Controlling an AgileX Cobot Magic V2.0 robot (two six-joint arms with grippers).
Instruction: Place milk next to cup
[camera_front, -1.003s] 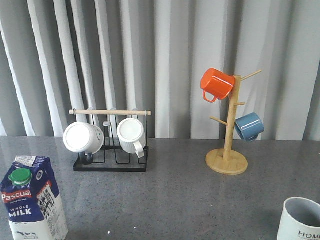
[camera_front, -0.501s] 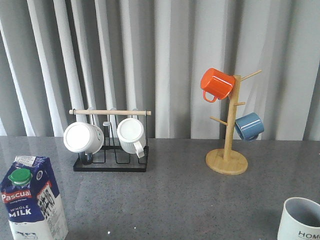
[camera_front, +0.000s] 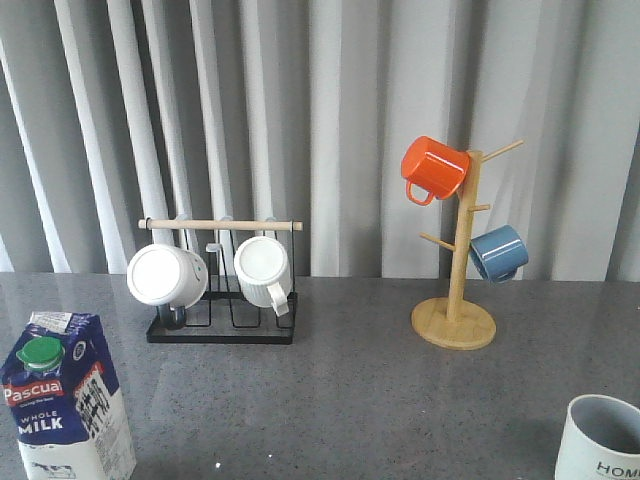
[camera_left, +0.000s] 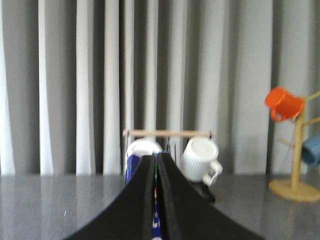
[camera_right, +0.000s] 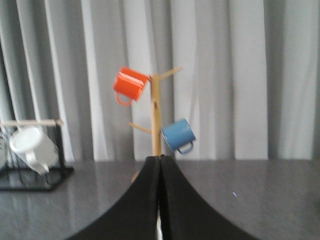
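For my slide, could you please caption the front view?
Milk carton and HOME cup stand at opposite near table corners.

All I see of the robot from here: left gripper (camera_left: 155, 200) has two matte black fingers, smooth, broad at the base and curving to narrow tips. Right gripper (camera_right: 160, 200) looks identical, same black finish and flared profile. No screws, cables or markings on either. Front view shows no arm.
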